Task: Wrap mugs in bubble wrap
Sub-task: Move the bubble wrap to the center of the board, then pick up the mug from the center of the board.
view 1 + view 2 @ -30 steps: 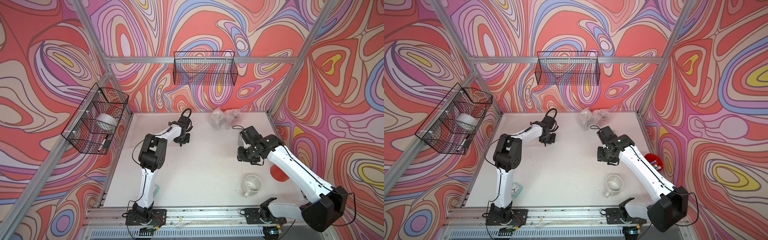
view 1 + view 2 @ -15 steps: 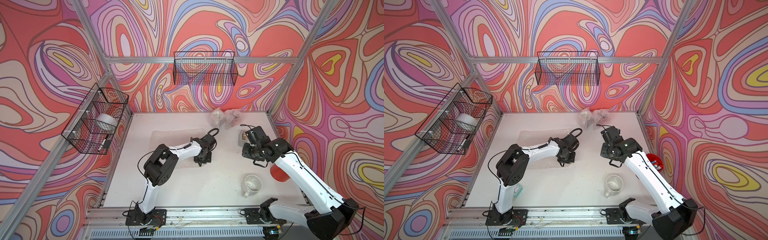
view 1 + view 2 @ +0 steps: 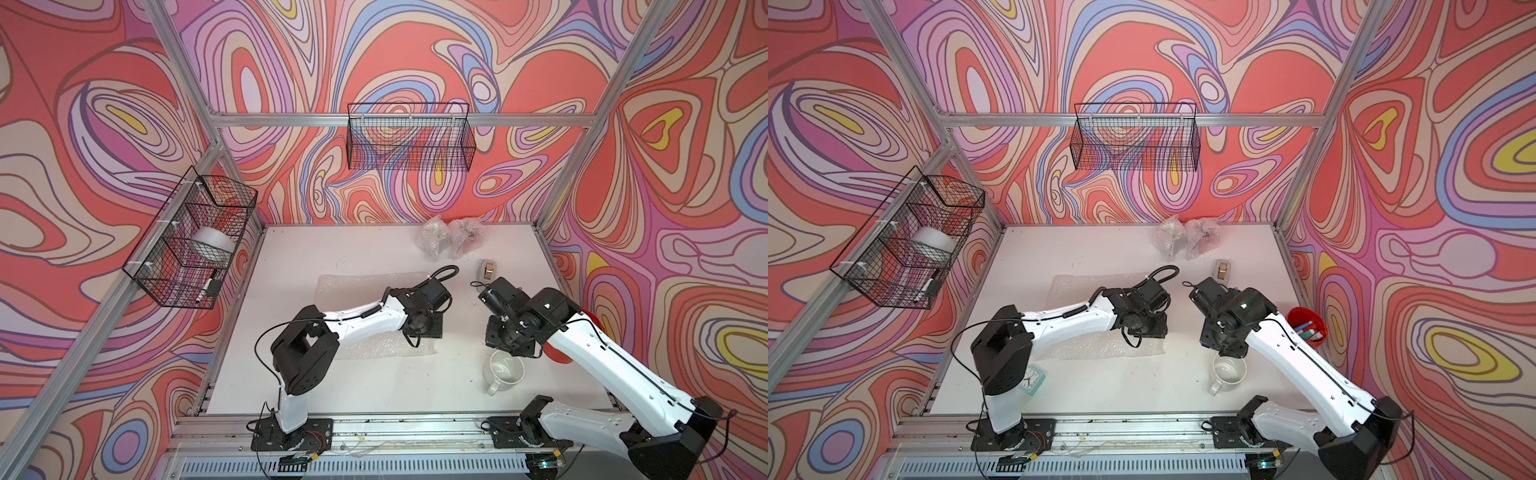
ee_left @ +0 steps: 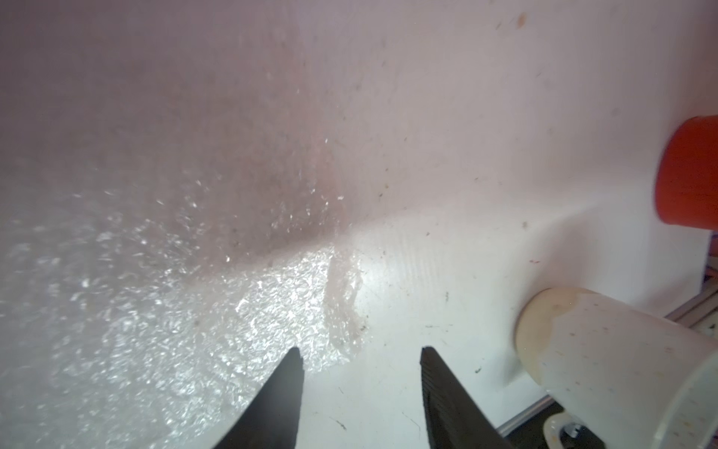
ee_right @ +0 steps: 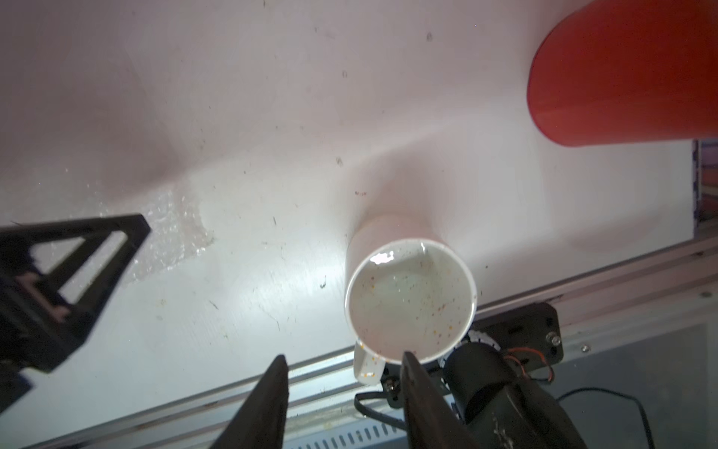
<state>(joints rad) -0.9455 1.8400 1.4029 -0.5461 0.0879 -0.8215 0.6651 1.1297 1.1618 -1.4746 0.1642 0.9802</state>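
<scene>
We see a white table (image 3: pixel 374 390) carrying a flat sheet of bubble wrap (image 3: pixel 353 286), an upright white mug (image 3: pixel 505 370) near its front, two bubble-wrapped bundles (image 3: pixel 434 239) (side by side at the back), a red cup (image 3: pixel 1307 328) and a small clock (image 3: pixel 1030 377).

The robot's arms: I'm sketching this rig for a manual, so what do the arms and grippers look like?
Both the left arm and right arm have smooth white link shells with chunky black joints, wrists and base plates. Black cables trail along them, the thickest looping from the left wrist. The left gripper and right gripper have matte black, tapered, wedge-shaped fingers.
</scene>
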